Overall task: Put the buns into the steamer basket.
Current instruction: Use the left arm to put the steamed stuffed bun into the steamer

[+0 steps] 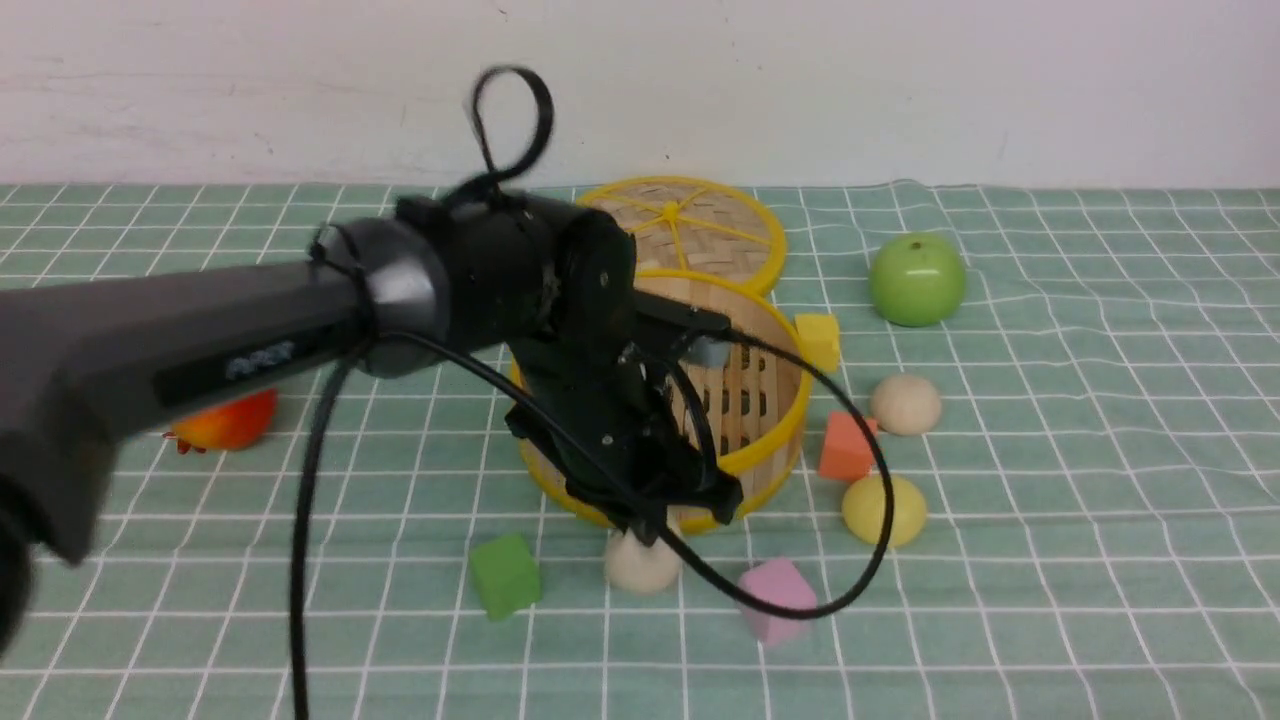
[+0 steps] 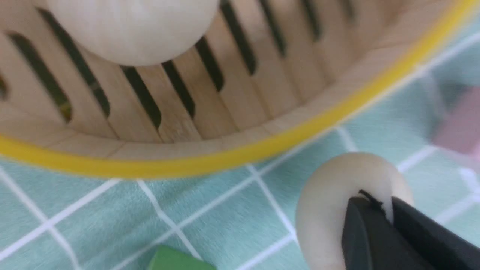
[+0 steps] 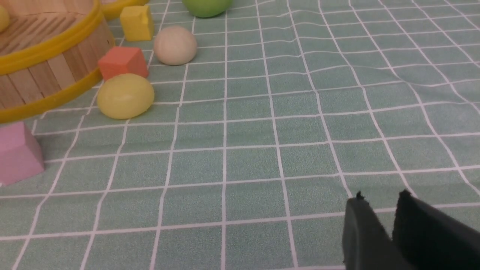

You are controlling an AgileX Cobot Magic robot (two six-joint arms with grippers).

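Front view: the L arm is seen reaching across from the left. The left gripper (image 1: 655,522) is held low at the near rim of the steamer basket (image 1: 770,455), pinching an off-white bun (image 1: 640,565) and lifting it off the checked cloth (image 1: 1050,450). Finger spacing is masked by the wrist here.

Left wrist view: the fingers are seen almost together, with a narrow slit only. The tips pinch that bun rather than going round it. A second off-white bun (image 2: 131,30) is shown on the slatted basket floor, hidden in front view by the arm.

The right gripper (image 3: 382,198) is recorded in right wrist view only. Its fingers are part open with nothing between, over bare cloth, well apart from the basket.

Outside the basket, R side: a beige bun (image 1: 905,403) and a pale yellow bun (image 1: 883,508) are noted, with an orange cube (image 1: 845,445) between them, just beside the basket wall.

Also noted:
- yellow cube (image 1: 818,340)
- pink cube (image 1: 778,598)
- green cube (image 1: 505,575)
- green apple (image 1: 917,280)
- lid (image 1: 690,230) behind the basket
- red fruit (image 1: 225,420), partly hidden by the L arm
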